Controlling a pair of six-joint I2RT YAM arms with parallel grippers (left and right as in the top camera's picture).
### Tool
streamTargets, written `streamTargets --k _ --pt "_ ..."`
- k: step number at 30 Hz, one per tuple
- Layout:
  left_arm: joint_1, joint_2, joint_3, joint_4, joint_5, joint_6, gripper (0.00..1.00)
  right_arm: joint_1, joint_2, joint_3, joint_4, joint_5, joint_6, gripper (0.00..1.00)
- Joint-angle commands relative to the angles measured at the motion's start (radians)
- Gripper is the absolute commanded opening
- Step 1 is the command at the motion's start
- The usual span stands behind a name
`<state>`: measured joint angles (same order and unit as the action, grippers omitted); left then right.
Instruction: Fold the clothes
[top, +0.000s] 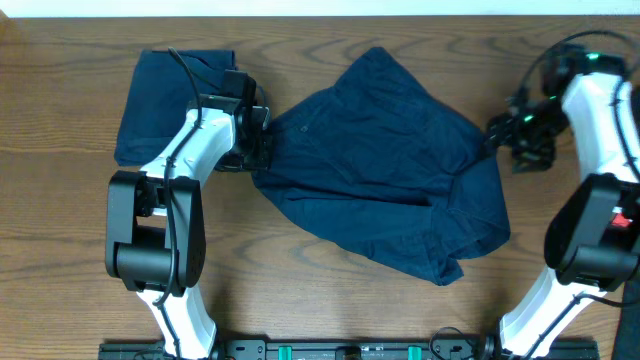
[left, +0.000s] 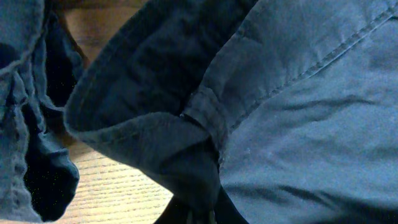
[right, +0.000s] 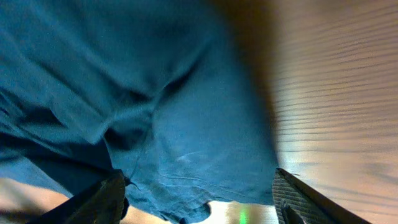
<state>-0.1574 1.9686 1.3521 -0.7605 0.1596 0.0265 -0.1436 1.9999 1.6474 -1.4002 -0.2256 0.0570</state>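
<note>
Nearest the arm bases: the loose shorts (top: 390, 165) lay spread but rumpled mid-table (top: 60, 220), one leg hem flipped over at the near right corner. No fold made on this pair yet, by the look of it.

Next row out, both arms sat at opposite edges of that pair.
- The left gripper (top: 258, 135) was pressed against the left edge. The wrist view was mostly cloth: a stitched band, a loop-like tab (left: 205, 118), and fabric bunched toward the bottom of the frame. The fingertips showed at the bottom edge, clamped on the cloth.
- The right gripper (top: 518, 138) was at the right edge. Its fingers (right: 106, 199) were spread wide with the cloth edge lying between them, and nothing was pinched.

My read on the placement: one arm per side, so the garment can be tensioned or flattened before a fold. The right side likely needs to close on the edge first.

Farthest out, far left: the folded pair (top: 165, 100) was parked as a neat rectangle behind the left arm, touching or just under the left wrist area and out of the work zone. I judged that one as done.
</note>
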Motion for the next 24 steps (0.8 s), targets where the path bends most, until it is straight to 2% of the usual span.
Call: streamTargets --k 1,3,5,6,8,9,11,15,17,19,20,21,22,24 --pt "-0.001 -0.016 0.008 -0.013 -0.011 0.002 0.06 0.073 -0.007 -0.112 0.033 0.021 -0.004 0.80" --pt "-0.001 -0.016 0.008 -0.014 -0.011 0.002 0.06 0.104 -0.007 -0.187 0.098 0.104 0.071 0.80" --pt "-0.001 -0.016 0.008 -0.013 -0.011 0.002 0.06 0.128 -0.007 -0.256 0.172 0.193 0.151 0.71" --pt "-0.001 -0.016 0.008 -0.013 -0.011 0.002 0.06 0.134 -0.007 -0.283 0.209 0.240 0.185 0.55" --pt "-0.001 -0.016 0.008 -0.018 -0.011 0.002 0.06 0.132 -0.007 -0.297 0.246 0.340 0.246 0.09" --pt "-0.001 -0.016 0.008 -0.021 -0.011 0.002 0.06 0.125 -0.008 -0.287 0.249 0.393 0.273 0.01" --pt "-0.001 -0.016 0.008 -0.024 -0.011 0.002 0.06 0.086 -0.008 -0.230 0.235 0.505 0.310 0.01" --pt "0.000 -0.017 0.008 -0.025 -0.011 0.002 0.06 -0.037 -0.008 -0.043 0.189 0.555 0.308 0.01" --pt "0.000 -0.018 0.008 -0.025 -0.011 0.002 0.06 -0.100 -0.008 0.058 0.190 0.484 0.262 0.01" --pt "0.000 -0.023 0.008 -0.024 -0.011 0.002 0.06 -0.159 -0.008 0.150 0.225 0.282 0.141 0.03" --pt "0.000 -0.028 0.008 -0.024 -0.011 0.002 0.06 -0.185 -0.008 0.187 0.243 0.149 0.069 0.15" --pt "0.000 -0.031 0.008 -0.024 -0.011 0.002 0.06 -0.208 -0.008 0.214 0.257 0.031 0.021 0.37" --pt "0.000 -0.039 0.008 -0.024 -0.011 0.002 0.06 -0.230 -0.008 0.236 0.258 -0.070 0.009 0.49" --pt "0.000 -0.053 0.008 -0.024 -0.011 0.002 0.06 -0.248 -0.008 0.248 0.222 -0.143 0.027 0.55"
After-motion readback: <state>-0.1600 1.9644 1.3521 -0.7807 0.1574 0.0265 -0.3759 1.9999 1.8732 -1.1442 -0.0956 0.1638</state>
